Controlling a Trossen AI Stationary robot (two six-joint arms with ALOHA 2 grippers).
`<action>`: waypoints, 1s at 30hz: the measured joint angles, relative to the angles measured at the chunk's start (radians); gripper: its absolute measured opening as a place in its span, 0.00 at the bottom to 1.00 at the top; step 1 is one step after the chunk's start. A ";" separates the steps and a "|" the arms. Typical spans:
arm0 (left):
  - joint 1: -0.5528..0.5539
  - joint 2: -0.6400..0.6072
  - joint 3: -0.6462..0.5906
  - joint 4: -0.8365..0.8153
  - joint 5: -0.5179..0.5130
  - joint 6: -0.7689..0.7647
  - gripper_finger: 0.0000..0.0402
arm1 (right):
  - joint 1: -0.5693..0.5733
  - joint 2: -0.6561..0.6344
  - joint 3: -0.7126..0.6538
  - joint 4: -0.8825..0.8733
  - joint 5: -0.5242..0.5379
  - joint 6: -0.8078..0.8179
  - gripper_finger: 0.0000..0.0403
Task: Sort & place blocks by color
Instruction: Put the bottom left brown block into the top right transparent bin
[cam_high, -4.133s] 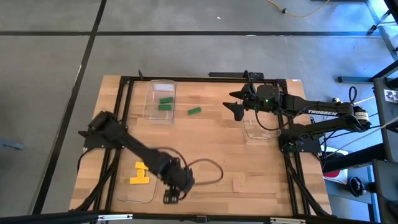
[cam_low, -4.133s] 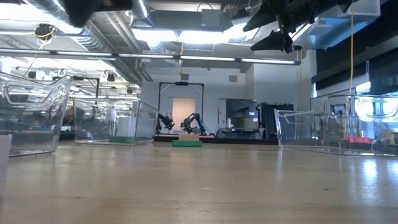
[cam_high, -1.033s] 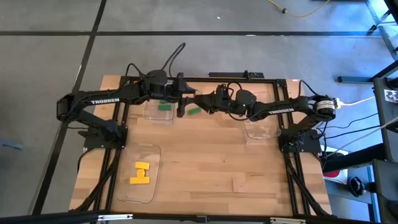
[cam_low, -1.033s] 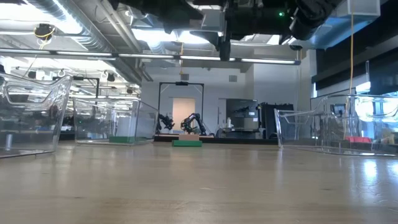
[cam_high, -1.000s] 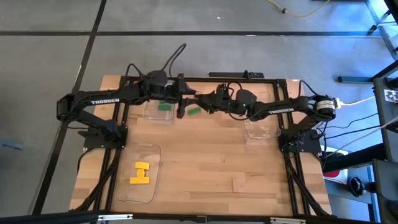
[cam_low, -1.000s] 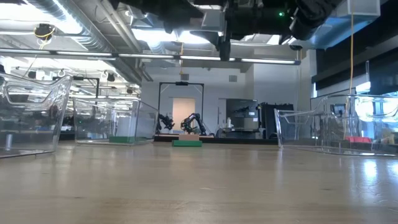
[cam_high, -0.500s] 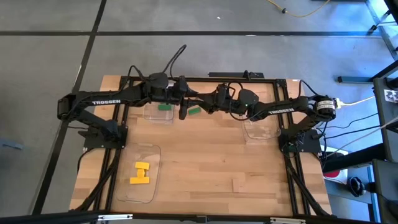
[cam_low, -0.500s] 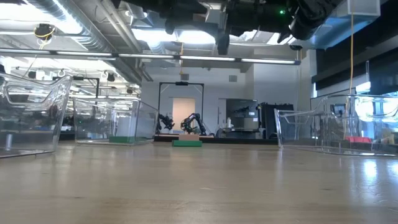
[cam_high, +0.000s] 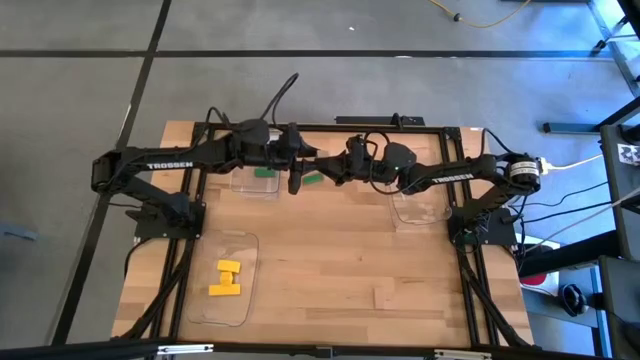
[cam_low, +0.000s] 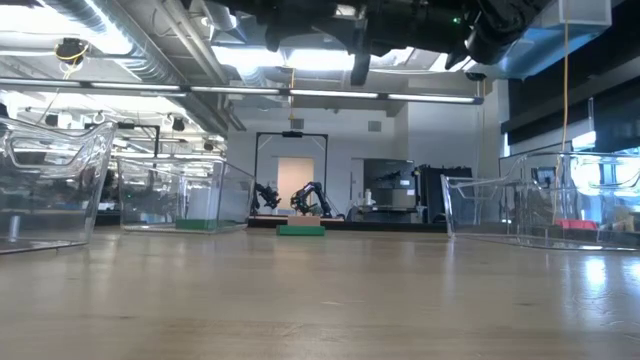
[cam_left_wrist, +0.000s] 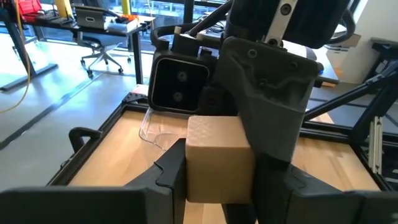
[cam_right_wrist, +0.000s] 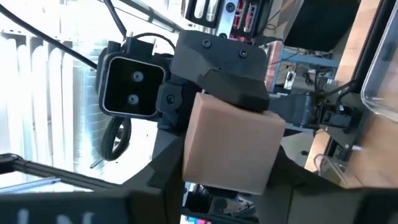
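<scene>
A pale tan wooden cube (cam_left_wrist: 217, 155) hangs in the air above the table's far middle. My left gripper (cam_high: 300, 166) and my right gripper (cam_high: 322, 170) meet there tip to tip, both shut on it. In the high view the arms hide the cube. One green block (cam_high: 313, 179) lies flat on the table just below the grippers. Another green block (cam_high: 265, 171) lies in the far left clear tray (cam_high: 250, 185). Yellow blocks (cam_high: 227, 279) lie in the near left tray (cam_high: 235, 305). My left gripper pinches the cube between its two fingers (cam_left_wrist: 171, 171), one on each of two opposite faces (cam_left_wrist: 196, 168). It reaches in about level from the table's left, and the cube is clear of the table. My right gripper pinches the same cube (cam_right_wrist: 230, 146) between its two fingers (cam_right_wrist: 171, 168), on two opposite faces (cam_right_wrist: 199, 155). It reaches in from the table's right, with a finger of the left gripper (cam_right_wrist: 239, 90) lying on another face.
A clear tray (cam_high: 420, 210) stands at the far right under the right arm. A pale tan piece (cam_high: 383, 297) lies on the wood near the front right. The table's middle is bare wood. Black frame rails (cam_high: 195, 200) run along the table's edges.
Both grippers have stayed together above the table's far middle. My left gripper has turned a long way, showing more of itself in the low view.
</scene>
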 joint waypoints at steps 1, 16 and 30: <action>-0.004 0.000 0.000 0.005 -0.002 0.000 0.29 | 0.000 -0.001 0.000 0.000 -0.007 0.000 0.34; -0.016 -0.012 -0.001 0.008 -0.031 0.007 0.30 | -0.003 -0.001 0.002 0.002 -0.037 0.026 0.35; -0.019 -0.014 -0.001 0.005 0.034 0.015 0.30 | -0.002 -0.001 0.002 0.004 -0.005 0.053 0.47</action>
